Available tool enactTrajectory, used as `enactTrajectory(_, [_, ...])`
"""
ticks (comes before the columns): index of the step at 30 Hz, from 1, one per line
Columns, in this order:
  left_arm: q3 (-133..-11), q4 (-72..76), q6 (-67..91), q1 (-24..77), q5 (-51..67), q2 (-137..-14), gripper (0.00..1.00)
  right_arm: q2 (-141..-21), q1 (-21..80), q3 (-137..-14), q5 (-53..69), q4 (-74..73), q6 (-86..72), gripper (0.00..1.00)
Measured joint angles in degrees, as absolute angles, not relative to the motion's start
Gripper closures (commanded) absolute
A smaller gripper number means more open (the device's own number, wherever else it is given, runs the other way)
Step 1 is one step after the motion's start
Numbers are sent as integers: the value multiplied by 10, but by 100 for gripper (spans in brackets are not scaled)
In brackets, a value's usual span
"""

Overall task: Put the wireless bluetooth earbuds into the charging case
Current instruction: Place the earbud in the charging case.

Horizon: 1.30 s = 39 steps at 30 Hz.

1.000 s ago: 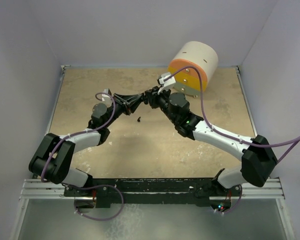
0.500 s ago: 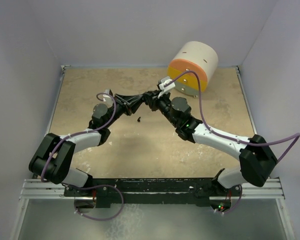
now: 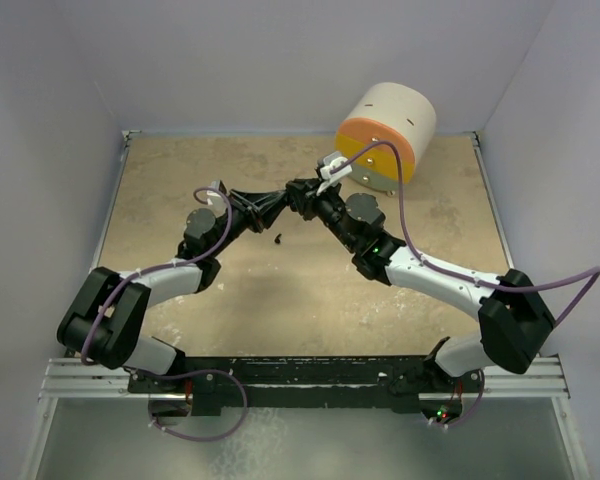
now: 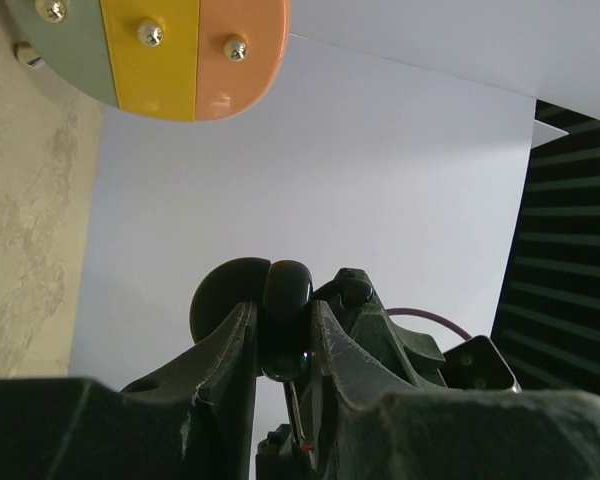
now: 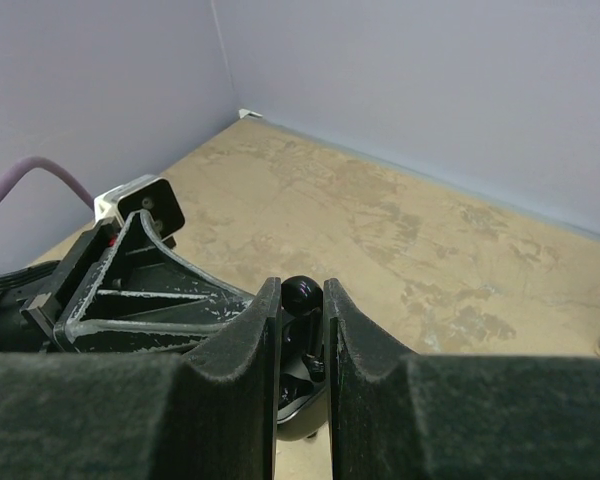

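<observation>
I can read no writing, number, brand or sign in any view. The fingers of my left gripper (image 4: 282, 318) and my right gripper (image 5: 300, 297) are plain black. The grey, yellow and orange disc (image 4: 150, 50) above and beyond my left gripper carries only screw heads.

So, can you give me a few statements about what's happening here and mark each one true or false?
1. The two arms meet over the middle of the table. True.
2. The left arm's jaws stand wide open and empty. False: they are shut on a black round case.
3. The right arm's jaws pinch a small black earbud. True.
4. The big drum at the back is blue. False: it is beige with an orange and yellow face.
5. A tiny dark bit lies on the table. True.
</observation>
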<state>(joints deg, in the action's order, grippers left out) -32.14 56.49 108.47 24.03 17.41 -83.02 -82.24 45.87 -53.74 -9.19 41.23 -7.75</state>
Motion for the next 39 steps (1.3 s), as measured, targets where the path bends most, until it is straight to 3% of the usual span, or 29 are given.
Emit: enactTrajectory(39, [-320, 556, 1099, 240, 174, -814, 100, -823, 446, -497, -50, 469, -78, 100])
